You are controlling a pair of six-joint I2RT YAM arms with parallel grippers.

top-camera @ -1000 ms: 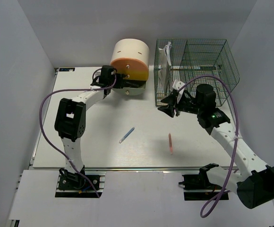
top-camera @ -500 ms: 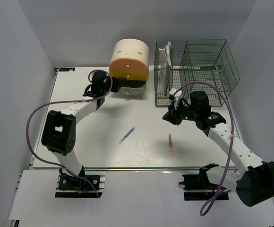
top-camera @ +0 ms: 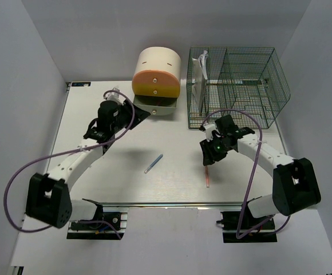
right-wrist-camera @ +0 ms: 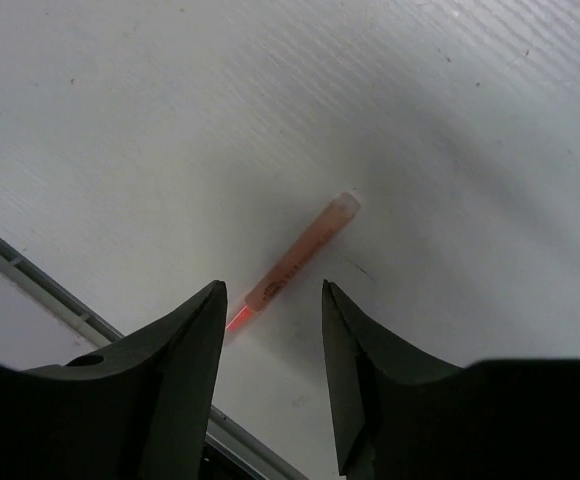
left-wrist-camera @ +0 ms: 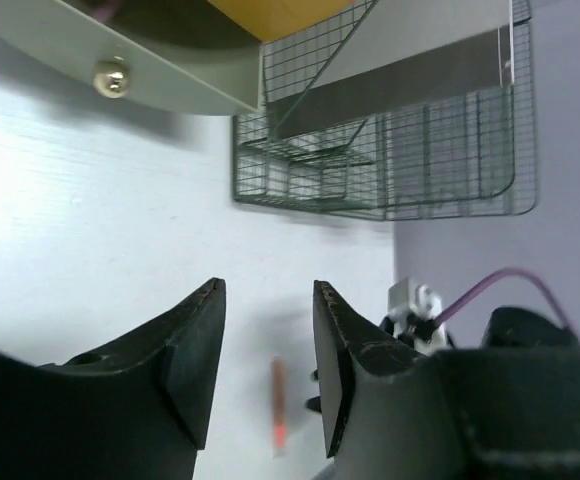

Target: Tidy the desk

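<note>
The desk (top-camera: 97,172) is a white tabletop with a metal rail on its front edge (right-wrist-camera: 30,272). A red pen (top-camera: 206,175) and a blue pen (top-camera: 153,163) lie on it. My right gripper (top-camera: 208,153) is open and empty, hovering just above the red pen's far end. In the right wrist view the red pen (right-wrist-camera: 295,262) lies between and ahead of the open fingers (right-wrist-camera: 273,295). My left gripper (top-camera: 135,110) is open and empty, just short of the drawer box's open bottom drawer (top-camera: 157,106). The left wrist view shows its spread fingers (left-wrist-camera: 268,298) and the drawer's brass knob (left-wrist-camera: 111,76).
The cream, orange and yellow drawer box (top-camera: 157,74) stands at the back centre. The green wire mesh organizer (top-camera: 237,80) with white papers in its left slot stands at the back right; it also shows in the left wrist view (left-wrist-camera: 380,150).
My left gripper has drawn back from the drawer box toward the near left. My right gripper has moved from beside the organizer down and nearer, over the red pen.
</note>
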